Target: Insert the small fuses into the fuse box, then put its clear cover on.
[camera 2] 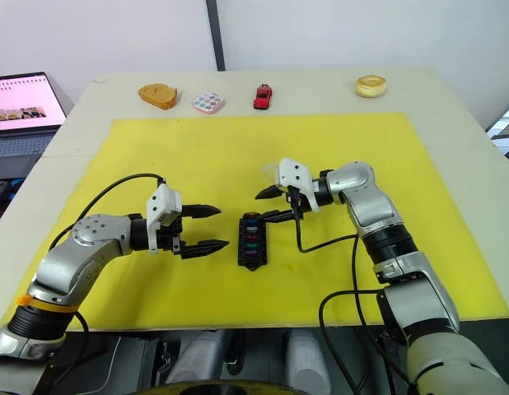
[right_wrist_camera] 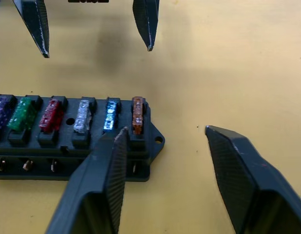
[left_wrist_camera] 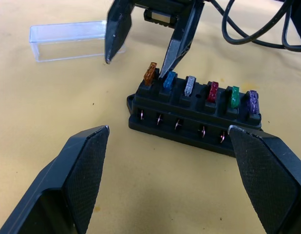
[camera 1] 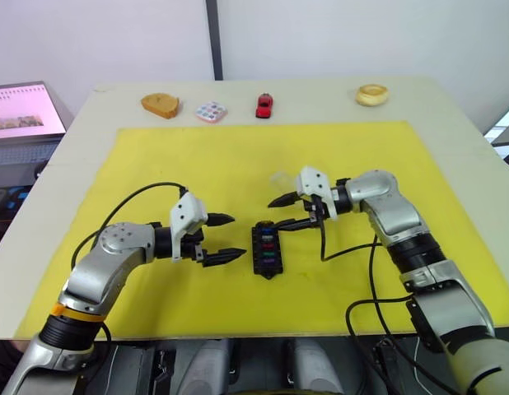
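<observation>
The black fuse box [camera 1: 267, 249] lies mid-mat on the yellow mat [camera 1: 156, 164]. Six small fuses stand seated in one row on it: amber [left_wrist_camera: 150, 74], blue [left_wrist_camera: 169, 80], grey [left_wrist_camera: 190, 86], red [left_wrist_camera: 213, 91], green [left_wrist_camera: 234, 96] and purple [left_wrist_camera: 252, 101]. My right gripper [camera 1: 276, 216] is open and empty at the box's far end, one fingertip [left_wrist_camera: 164, 73] down beside the amber and blue fuses. My left gripper [camera 1: 236, 236] is open and empty just left of the box, pointing at it. The clear cover [left_wrist_camera: 67, 40] lies on the mat just beyond the right gripper.
Along the table's far edge sit a bread-like piece [camera 1: 160, 104], a white tile with coloured dots [camera 1: 211, 111], a red toy car [camera 1: 264, 104] and a round tan item [camera 1: 371, 95]. A laptop [camera 1: 24, 109] stands off the table's left.
</observation>
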Action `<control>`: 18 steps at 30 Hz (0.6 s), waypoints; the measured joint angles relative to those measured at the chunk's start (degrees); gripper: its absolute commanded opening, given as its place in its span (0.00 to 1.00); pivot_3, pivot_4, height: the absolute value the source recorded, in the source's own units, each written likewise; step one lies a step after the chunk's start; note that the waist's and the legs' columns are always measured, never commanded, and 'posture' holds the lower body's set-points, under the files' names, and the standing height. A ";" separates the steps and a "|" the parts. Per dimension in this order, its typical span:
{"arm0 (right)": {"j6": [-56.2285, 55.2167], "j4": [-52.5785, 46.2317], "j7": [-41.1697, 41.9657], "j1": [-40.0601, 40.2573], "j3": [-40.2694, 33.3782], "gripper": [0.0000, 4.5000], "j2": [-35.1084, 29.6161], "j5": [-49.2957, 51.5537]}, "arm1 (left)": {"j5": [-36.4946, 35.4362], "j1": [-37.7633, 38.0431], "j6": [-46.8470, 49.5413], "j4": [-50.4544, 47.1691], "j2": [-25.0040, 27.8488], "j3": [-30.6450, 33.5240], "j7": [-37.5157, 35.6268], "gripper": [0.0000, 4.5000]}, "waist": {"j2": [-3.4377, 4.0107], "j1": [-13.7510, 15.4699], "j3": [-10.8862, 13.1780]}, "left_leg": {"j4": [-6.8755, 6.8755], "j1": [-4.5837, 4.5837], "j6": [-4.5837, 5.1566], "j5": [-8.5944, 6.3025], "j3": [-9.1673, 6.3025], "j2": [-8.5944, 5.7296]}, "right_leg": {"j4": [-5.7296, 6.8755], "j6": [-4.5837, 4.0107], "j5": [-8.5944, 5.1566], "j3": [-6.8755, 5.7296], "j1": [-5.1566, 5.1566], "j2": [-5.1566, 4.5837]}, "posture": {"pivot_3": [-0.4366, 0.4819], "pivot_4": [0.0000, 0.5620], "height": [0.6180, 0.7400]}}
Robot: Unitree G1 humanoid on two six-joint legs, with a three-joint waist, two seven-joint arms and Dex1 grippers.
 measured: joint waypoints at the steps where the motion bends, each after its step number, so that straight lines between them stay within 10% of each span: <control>1: 0.51 0.00 0.05 0.00 -0.12 0.54 0.00 0.33 | 0.01 0.00 -0.02 0.03 0.00 0.01 0.00 0.92 | 0.00 0.01 0.00 | 0.00 0.00 0.00 0.00 0.00 0.00 | 0.00 0.00 0.00 0.00 0.00 0.00 | 0.48 0.27 1.00; 11: 4.05 -2.38 4.32 -0.04 -2.30 0.54 -4.15 3.24 | 0.17 -0.60 -0.11 2.24 1.24 0.49 -1.44 0.92 | 0.00 0.01 0.00 | 0.01 0.00 0.01 -0.01 0.00 0.00 | 0.00 0.00 0.00 0.00 0.00 0.00 | 0.48 0.27 1.00; 18: 10.00 -5.54 -0.29 0.02 -4.28 0.01 -0.66 6.29 | 0.79 -2.22 -0.13 3.06 1.45 0.44 -2.86 0.92 | 0.00 -0.04 0.00 | 0.00 -0.01 0.00 0.00 -0.01 0.00 | 0.03 0.00 0.00 0.00 -0.03 0.00 | 0.48 0.27 1.00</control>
